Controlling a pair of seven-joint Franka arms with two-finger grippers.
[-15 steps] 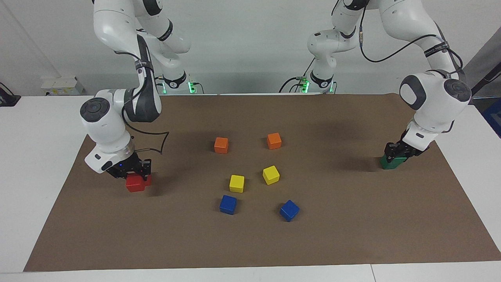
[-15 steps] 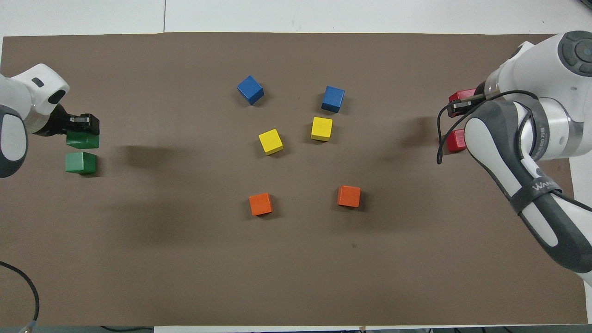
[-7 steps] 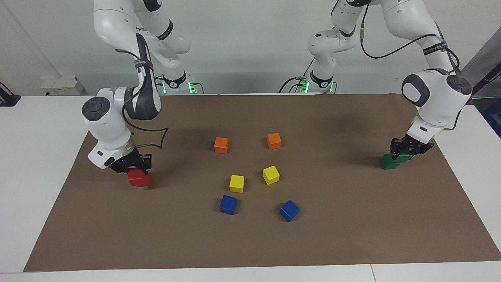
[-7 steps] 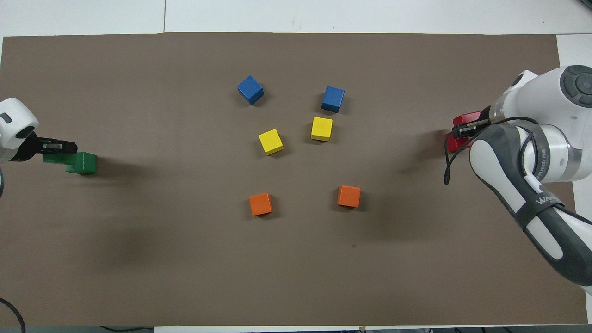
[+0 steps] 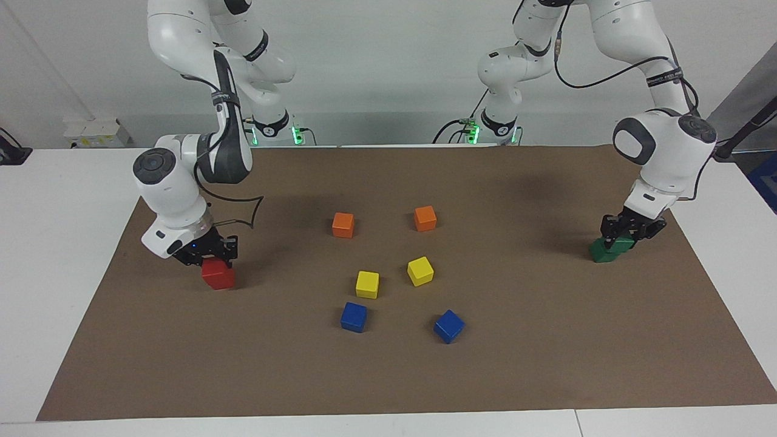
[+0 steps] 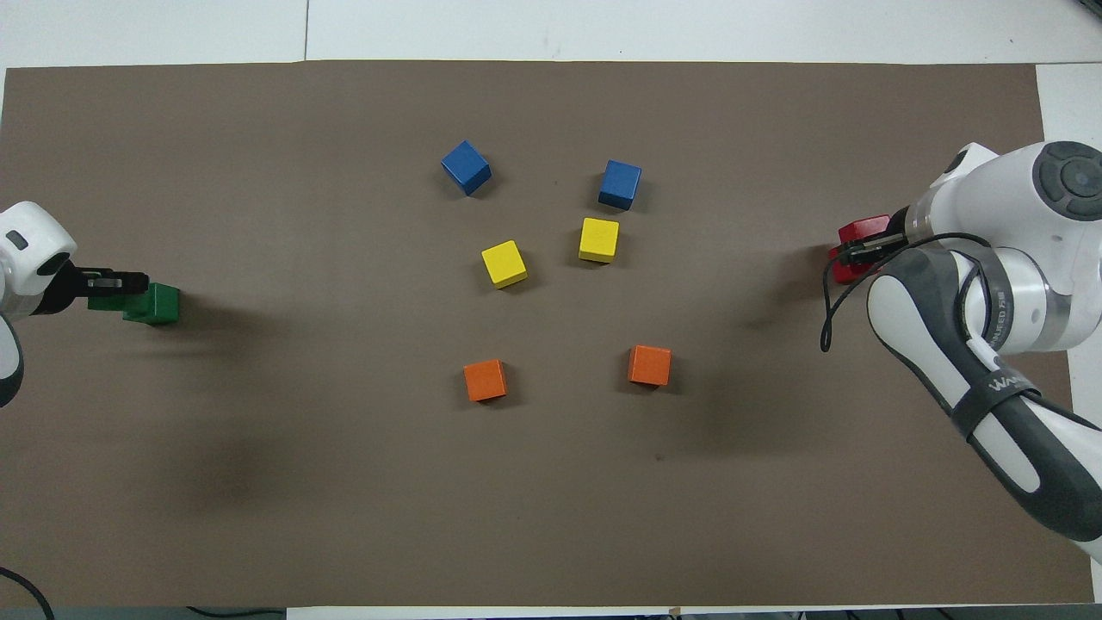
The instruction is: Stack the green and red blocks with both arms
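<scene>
White walls back a white counter (image 5: 61, 255) spread with a brown mat (image 5: 388, 376), and both arms reach down to it at opposite ends. At the right arm's end, the right gripper (image 5: 205, 255) is closed on the upper red block (image 5: 216, 271), which is held off to one side of the lower red block (image 6: 846, 270), toward the blue cubes' side. From the facing view the two read almost as one red shape, but they are not lined up. I cannot tell whether they already touch. In the middle of the mat, well apart from either gripper, lie the orange cubes (image 5: 343, 224), yellow cubes (image 5: 367, 284) and blue cubes (image 5: 353, 317), none of them part of the job. At the left arm's end, the left gripper (image 5: 628, 233) is closed on the upper green block (image 5: 623, 243), carried slightly tilted. The lower green block (image 5: 601, 253) rests on the mat and shows past the held block's edge, toward the middle of the counter. That offset looks like what the coming move turns on. The green pair does not seem squarely aligned either, so the left arm probably needs a small shift toward the centre and a levelling of its block before letting go. The right arm likely also needs a small sideways shift to line up its block. A release while the green block overhangs risks it tipping off.
</scene>
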